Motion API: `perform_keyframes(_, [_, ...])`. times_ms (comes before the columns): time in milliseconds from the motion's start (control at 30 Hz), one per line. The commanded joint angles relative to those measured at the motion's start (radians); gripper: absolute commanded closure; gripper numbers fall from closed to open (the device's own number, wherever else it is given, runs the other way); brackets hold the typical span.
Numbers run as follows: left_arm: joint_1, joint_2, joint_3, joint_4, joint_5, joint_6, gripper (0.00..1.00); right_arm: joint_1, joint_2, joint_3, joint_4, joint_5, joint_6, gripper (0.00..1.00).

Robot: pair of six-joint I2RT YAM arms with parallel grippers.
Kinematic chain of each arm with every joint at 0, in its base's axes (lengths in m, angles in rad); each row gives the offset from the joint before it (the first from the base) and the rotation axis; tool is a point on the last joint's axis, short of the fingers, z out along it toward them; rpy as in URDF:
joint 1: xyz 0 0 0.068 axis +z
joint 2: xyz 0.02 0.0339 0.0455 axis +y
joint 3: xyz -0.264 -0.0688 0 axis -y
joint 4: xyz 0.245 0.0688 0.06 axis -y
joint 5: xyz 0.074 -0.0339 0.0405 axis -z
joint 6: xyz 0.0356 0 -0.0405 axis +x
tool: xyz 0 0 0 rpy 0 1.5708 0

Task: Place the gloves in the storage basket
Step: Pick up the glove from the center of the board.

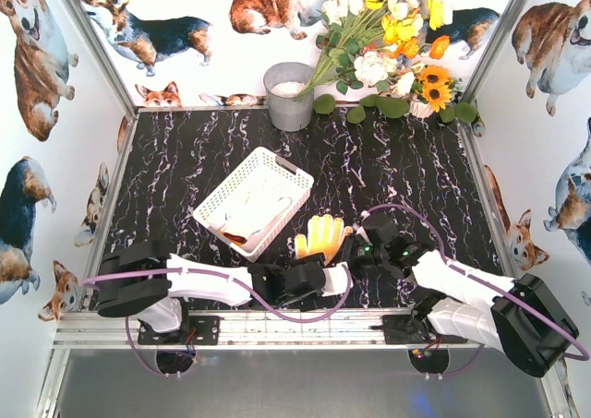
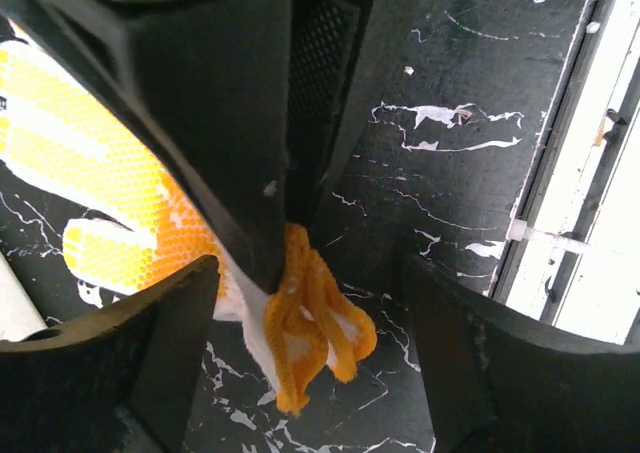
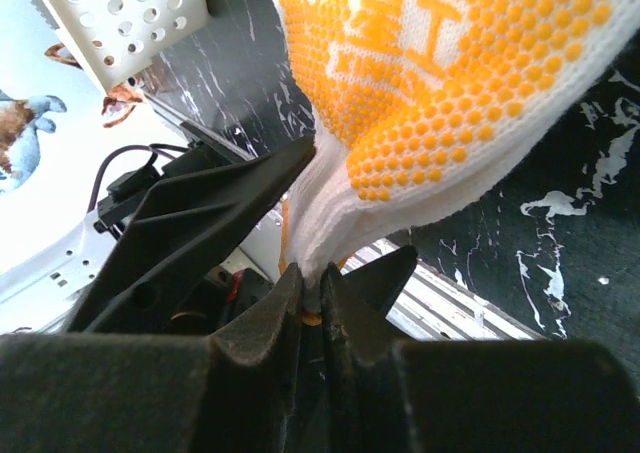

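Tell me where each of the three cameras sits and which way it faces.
Top: fixed above and behind the bases, facing down on the table, basket and yellow glove; left arm and right arm show.
Left wrist: on the left arm, facing down at the glove's cuff; its open left tool frames it.
Right wrist: on the right arm, facing along its right tool, shut on the cuff, towards the basket.
Shared: both wrist views show that cuff.

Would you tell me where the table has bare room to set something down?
Bare table lies left of the basket up to the wall, and between the flowers and the right arm. Crowded: near centre, where left gripper and right gripper meet at the yellow glove.
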Motion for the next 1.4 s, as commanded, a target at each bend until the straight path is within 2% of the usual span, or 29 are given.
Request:
perform_keyframes(0, [-0.002, 0.04, 0.026, 0.063, -0.016, 0.041, 0.35, -0.015, -0.002, -0.008, 0.09, -0.046, 0.015, 0.99])
perform_keyframes(200, [-0.013, 0.066, 0.017, 0.076, -0.034, 0.049, 0.57, -0.035, -0.014, -0.037, 0.132, -0.049, 0.042, 0.99])
perform_keyframes(367, [-0.017, 0.062, 0.015, 0.069, -0.081, 0.042, 0.81, -0.044, -0.023, -0.048, 0.138, -0.043, 0.05, 0.99])
perform_keyframes(500, [-0.017, 0.045, 0.007, 0.058, -0.085, 0.024, 0.99, -0.068, -0.056, -0.061, 0.125, -0.043, 0.049, 0.9])
perform_keyframes(600, [-0.016, 0.028, -0.001, 0.054, -0.086, 0.006, 1.0, -0.09, -0.115, -0.063, 0.07, -0.019, 0.041, 0.77])
perform_keyframes(800, [-0.015, 0.001, -0.01, 0.038, -0.088, -0.026, 1.0, -0.115, -0.294, -0.072, -0.086, 0.098, 0.022, 0.42])
perform_keyframes(933, [-0.016, -0.012, -0.014, 0.03, -0.087, -0.038, 1.0, -0.13, -0.392, -0.121, -0.107, 0.153, 0.063, 0.3])
perform_keyframes(1133, [-0.016, -0.034, -0.014, 0.012, -0.088, -0.047, 1.0, -0.13, -0.386, -0.167, -0.029, 0.197, 0.117, 0.25])
perform_keyframes(1367, [-0.015, -0.044, -0.012, 0.001, -0.086, -0.046, 1.0, -0.129, -0.209, -0.183, 0.13, 0.166, 0.145, 0.25])
